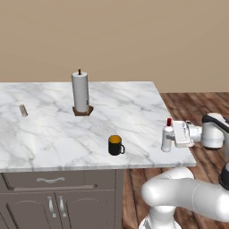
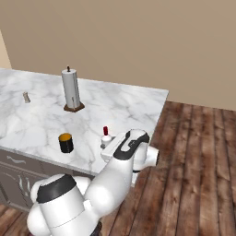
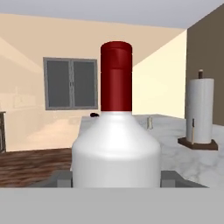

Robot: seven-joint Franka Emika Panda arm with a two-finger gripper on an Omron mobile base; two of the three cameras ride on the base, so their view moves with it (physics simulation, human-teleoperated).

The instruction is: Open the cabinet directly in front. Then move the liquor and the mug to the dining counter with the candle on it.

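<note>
Standing on the dining counter [image 1: 134,107] near its right edge, the liquor [image 1: 167,137] sat clamped between the gripper [image 1: 173,138] fingers, release pending. The mug [image 1: 116,145] was already delivered, well apart from the candle [image 1: 23,110].

The lower part of the liquor [image 3: 115,148] is hidden behind the gripper's grey body in the hand view. In the right base view, the lower part of the bottle is hidden behind the claw. Far beyond the claw, the candle [image 1: 23,110] is too small for details to be made out.
</note>
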